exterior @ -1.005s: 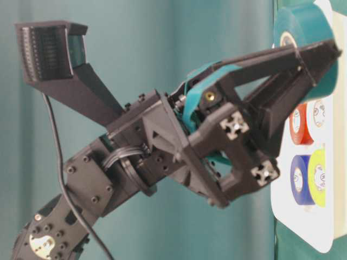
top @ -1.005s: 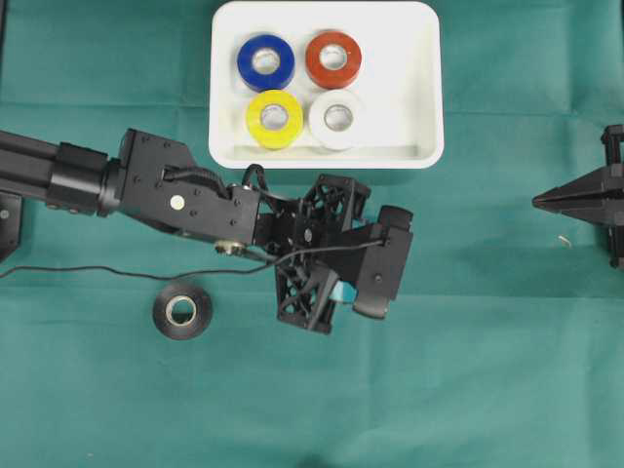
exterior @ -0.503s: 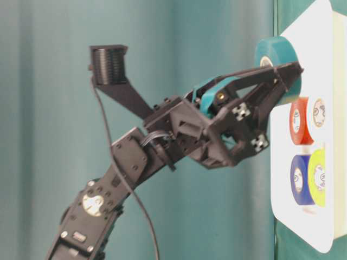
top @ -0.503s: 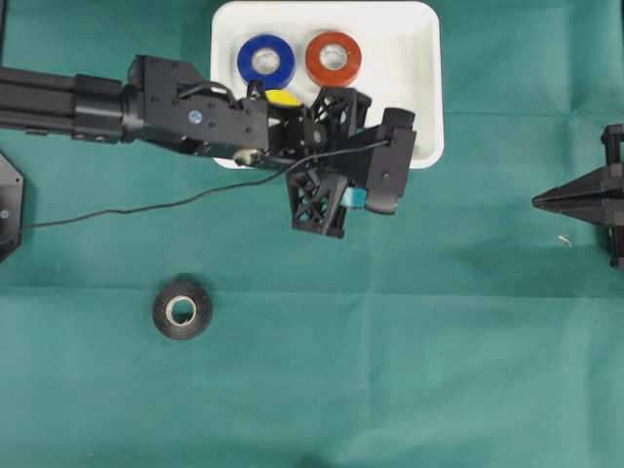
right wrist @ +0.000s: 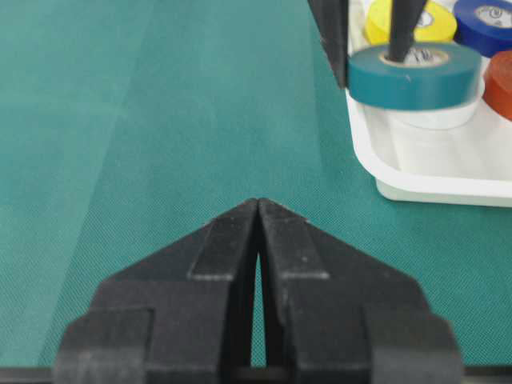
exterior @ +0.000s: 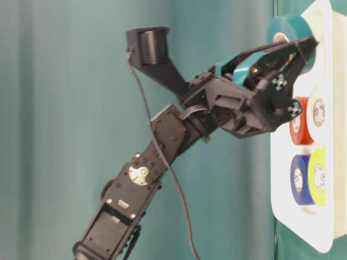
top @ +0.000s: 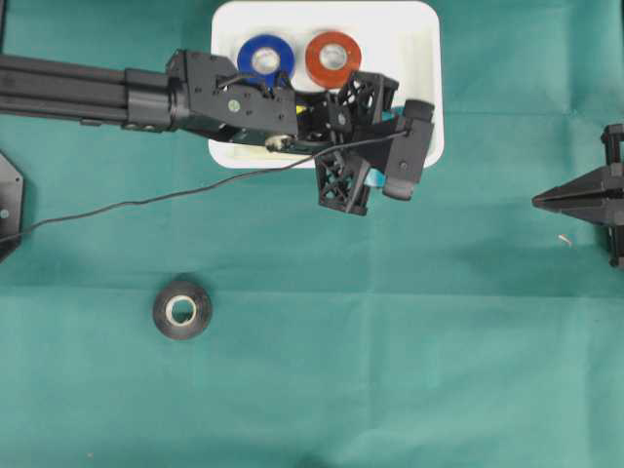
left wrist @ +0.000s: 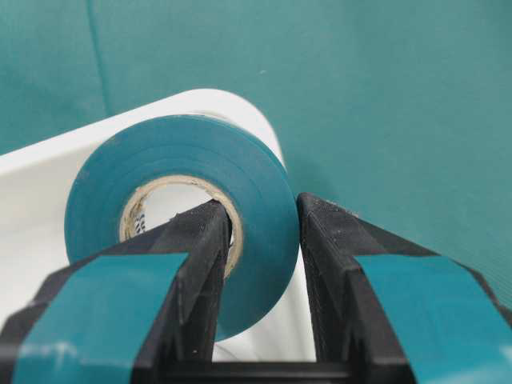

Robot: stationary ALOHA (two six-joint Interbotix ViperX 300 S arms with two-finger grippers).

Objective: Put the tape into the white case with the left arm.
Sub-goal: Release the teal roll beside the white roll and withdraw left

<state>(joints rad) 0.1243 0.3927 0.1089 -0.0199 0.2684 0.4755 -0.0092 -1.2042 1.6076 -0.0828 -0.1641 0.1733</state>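
Note:
A teal tape (left wrist: 240, 172) roll hangs in my left gripper (left wrist: 264, 206), which is shut on it: one finger goes through the core, the other presses the outer wall. The table-level view has the tape (exterior: 287, 30) held just above the white case (exterior: 325, 11). From the right wrist view the tape (right wrist: 412, 76) hovers over a white roll (right wrist: 436, 120) near the case's front rim (right wrist: 416, 188). Seen from overhead, the left gripper (top: 356, 136) covers the tape and the case's (top: 424, 58) lower middle. My right gripper (right wrist: 258, 204) is shut and holds nothing.
In the case lie a blue roll (top: 265, 57), a red roll (top: 332, 57) and a yellow roll (right wrist: 408, 24). A black roll (top: 181, 310) lies on the green cloth at lower left. The right gripper (top: 541, 202) rests at the right edge. A thin cable (top: 146, 200) trails left.
The left arm has carried the teal tape up from the cloth and over the case's front rim, moving slightly right. The right arm and the black roll have not moved.

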